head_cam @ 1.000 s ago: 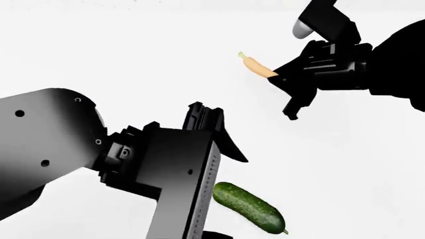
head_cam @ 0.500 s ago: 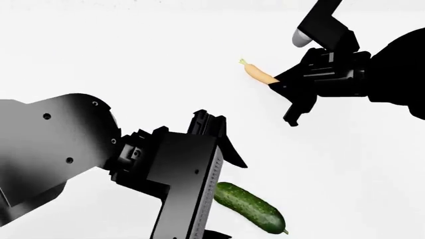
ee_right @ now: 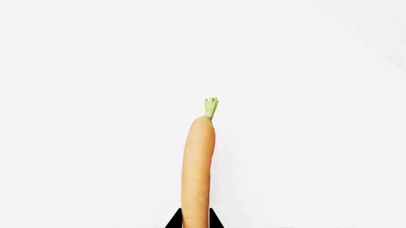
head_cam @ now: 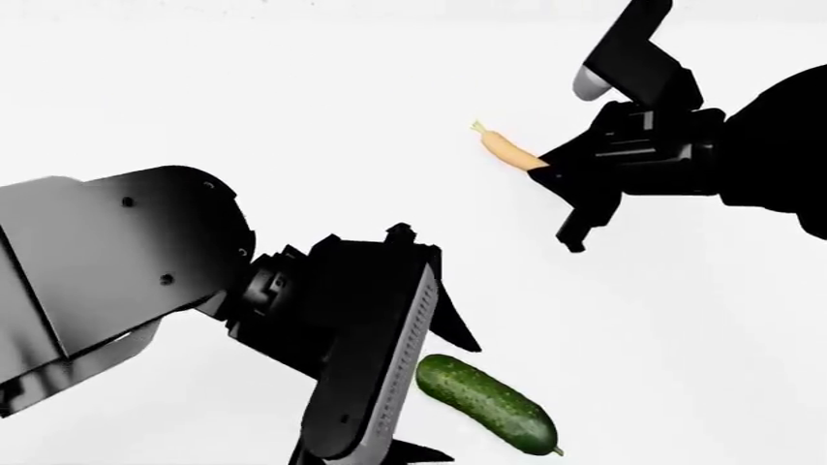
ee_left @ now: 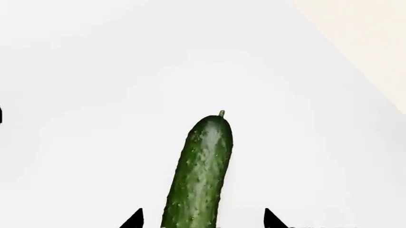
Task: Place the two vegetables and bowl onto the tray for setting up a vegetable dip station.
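Orange carrot (ee_right: pixel 198 166) sits clamped in the right gripper (ee_right: pixel 194 219), far right; green cucumber (head_cam: pixel 489 403) lies near, between the left gripper's (ee_left: pixel 203 219) spread fingers, nothing crowding either.

Cucumber (head_cam: pixel 487 403): near end clear of the left gripper (head_cam: pixel 411 407) in the head view; lower part cut off by the frame edge in the left wrist view (ee_left: pixel 199 175). Carrot (head_cam: pixel 506 147): thick end hidden behind the right gripper (head_cam: pixel 553 174) in the head view; lower end cut off in the right wrist view (ee_right: pixel 197 166). Both grippers: only dark fingertip points show in the wrist views; left gripper's lower finger cut off in the head view.
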Available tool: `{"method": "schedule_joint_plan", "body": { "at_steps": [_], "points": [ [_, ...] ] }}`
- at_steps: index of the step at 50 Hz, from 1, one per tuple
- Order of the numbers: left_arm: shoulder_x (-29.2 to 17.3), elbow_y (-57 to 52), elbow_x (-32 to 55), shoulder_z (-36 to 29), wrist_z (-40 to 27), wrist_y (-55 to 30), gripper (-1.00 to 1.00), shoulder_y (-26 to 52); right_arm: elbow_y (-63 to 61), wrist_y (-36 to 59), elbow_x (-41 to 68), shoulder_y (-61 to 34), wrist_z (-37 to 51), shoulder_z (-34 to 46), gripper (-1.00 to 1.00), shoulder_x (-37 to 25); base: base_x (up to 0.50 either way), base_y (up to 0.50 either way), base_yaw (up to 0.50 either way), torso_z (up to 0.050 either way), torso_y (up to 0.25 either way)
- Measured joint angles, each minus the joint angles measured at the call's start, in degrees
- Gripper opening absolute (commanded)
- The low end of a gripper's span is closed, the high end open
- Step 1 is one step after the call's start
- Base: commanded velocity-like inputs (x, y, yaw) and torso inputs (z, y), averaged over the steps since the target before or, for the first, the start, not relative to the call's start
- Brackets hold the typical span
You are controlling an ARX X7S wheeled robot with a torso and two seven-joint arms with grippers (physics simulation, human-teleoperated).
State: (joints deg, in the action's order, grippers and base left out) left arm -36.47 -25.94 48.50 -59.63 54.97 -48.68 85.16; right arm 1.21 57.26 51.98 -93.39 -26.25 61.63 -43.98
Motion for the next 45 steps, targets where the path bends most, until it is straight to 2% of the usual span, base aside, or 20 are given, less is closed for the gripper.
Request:
{"method": "schedule_joint_plan", "body": {
  "at_steps": [7, 32, 45],
  "points": [
    [0.40, 0.92, 1.46, -0.60, 1.85, -0.36, -1.00, 0.05, 0.03, -0.37, 0.05, 0.37, 0.01, -0.11, -1.00, -0.29, 0.00, 0.00, 0.00, -0.003, -0.005],
    [-0.08, 1.12, 2.27, -0.15, 0.38, 1.24, -1.00, -1.58, -0.02, -1.66, 1.31, 1.46, 0.97, -1.76, -1.00, -0.74, 0.00, 0.00, 0.00, -0.003, -0.004],
    [-0.64, 0.43, 0.56, 1.08, -3.37, 1.60, -1.00, -2.49, -0.56, -1.61, 1.99, 1.19, 2.21, -2.77, -1.00, -0.85, 0.00, 0.00, 0.00, -0.001, -0.002]
  ]
}}
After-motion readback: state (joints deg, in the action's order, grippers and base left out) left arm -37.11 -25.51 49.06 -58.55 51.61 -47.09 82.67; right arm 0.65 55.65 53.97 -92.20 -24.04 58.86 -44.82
